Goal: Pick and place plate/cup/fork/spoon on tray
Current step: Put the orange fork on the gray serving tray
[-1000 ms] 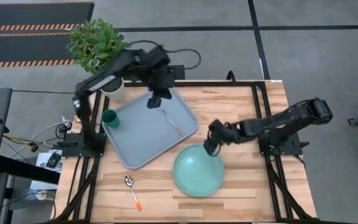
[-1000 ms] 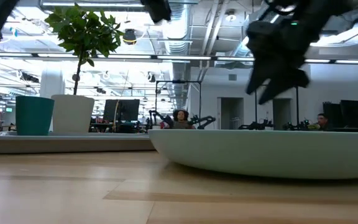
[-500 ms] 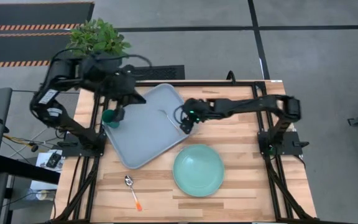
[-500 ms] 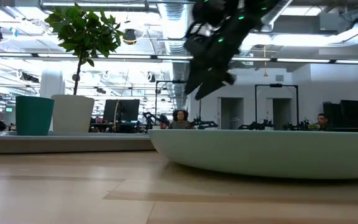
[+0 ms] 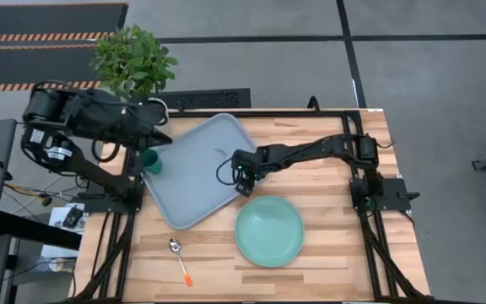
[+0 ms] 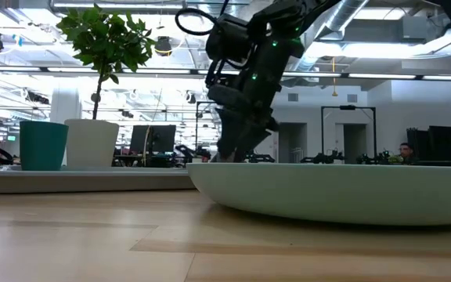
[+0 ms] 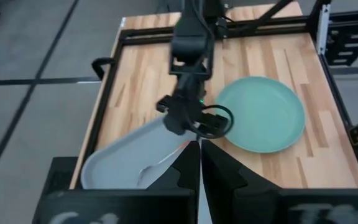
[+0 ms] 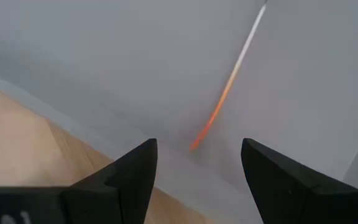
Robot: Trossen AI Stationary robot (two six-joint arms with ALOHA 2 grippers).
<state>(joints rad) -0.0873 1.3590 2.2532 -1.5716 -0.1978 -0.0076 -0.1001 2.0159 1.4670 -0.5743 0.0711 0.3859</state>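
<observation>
The dark six-joint left arm is folding back over the table's far left edge, its two-finger left gripper (image 5: 160, 140) pressed shut, fingertips touching. The dark right arm is reaching far across the table toward the middle, wrist bending downward. Its right gripper (image 5: 243, 181) is pointing down with its fingers (image 8: 123, 180) spread wide apart, apparently gripping nothing, though the tips are hard to see.
</observation>
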